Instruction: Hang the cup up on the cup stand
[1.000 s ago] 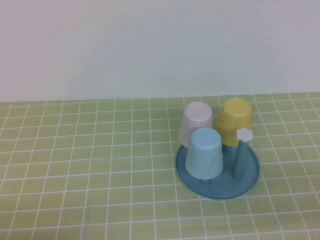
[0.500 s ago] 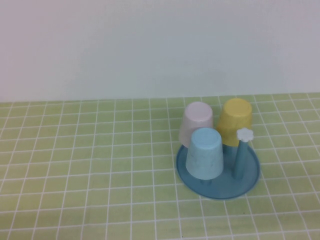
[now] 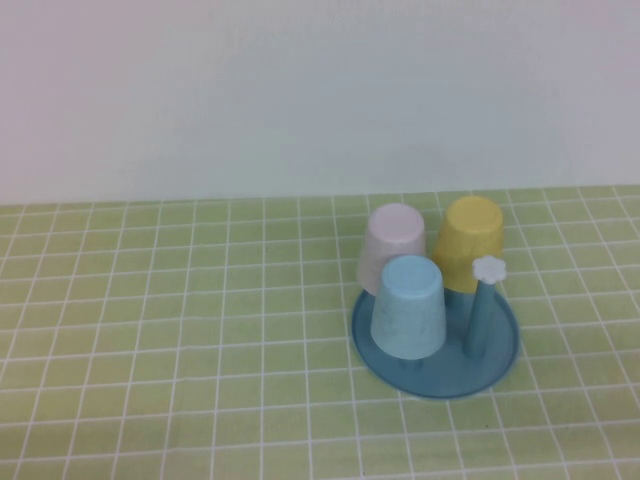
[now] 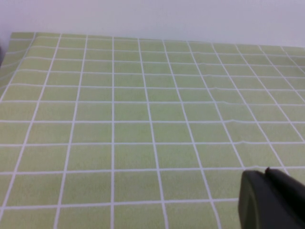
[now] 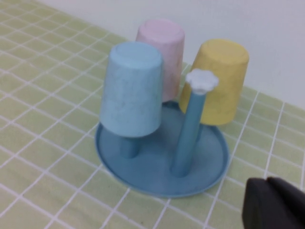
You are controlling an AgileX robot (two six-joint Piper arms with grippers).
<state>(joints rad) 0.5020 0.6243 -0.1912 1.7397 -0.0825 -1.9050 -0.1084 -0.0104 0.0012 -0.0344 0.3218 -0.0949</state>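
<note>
On the stand (image 3: 437,372), from the high view, the cup (image 3: 408,307) is seen upturned on a peg, unmoved since a second ago; the task looks done. Neither gripper shows there.

From the left wrist, only the left gripper (image 4: 274,200) over bare cloth (image 4: 133,119) is seen.

From the right wrist, the right gripper (image 5: 276,202) is parked near the stand (image 5: 143,176), apart from the cup (image 5: 131,88).

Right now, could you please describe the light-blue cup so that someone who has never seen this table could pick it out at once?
Find the round blue cup stand on the green checked cloth. Three cups hang upside down on its pegs; the light-blue cup is at the front, nearest the robot. The pink cup and yellow cup sit behind, and a bare flower-capped peg stands to its right.
</note>
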